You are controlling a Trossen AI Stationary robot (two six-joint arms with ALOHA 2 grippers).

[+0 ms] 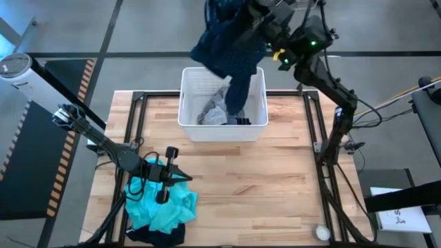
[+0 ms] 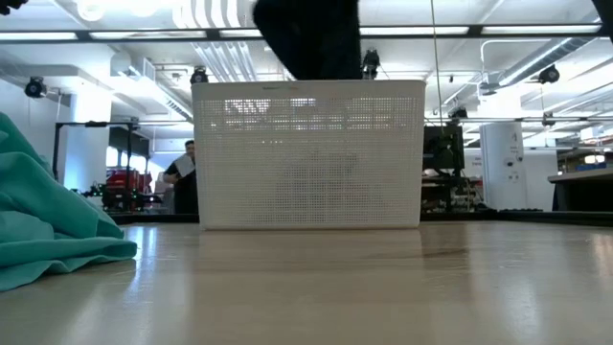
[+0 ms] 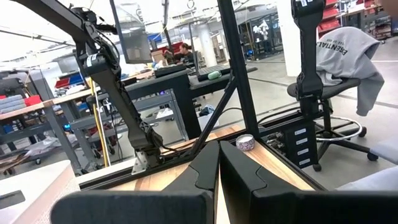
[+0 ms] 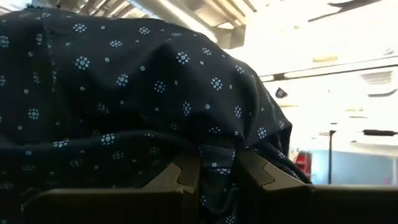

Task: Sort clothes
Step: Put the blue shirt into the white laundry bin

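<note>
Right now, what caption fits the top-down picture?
Right gripper lifts the navy dotted garment above the white basket.

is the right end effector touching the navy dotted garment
Touching. In the right wrist view the right end effector has its fingers pinching a fold of the navy dotted garment, cloth pressed between them with no gap.

The navy dotted garment (image 1: 224, 41) runs off the high view's top edge, hiding the right pincer (image 1: 256, 27) there.
</note>
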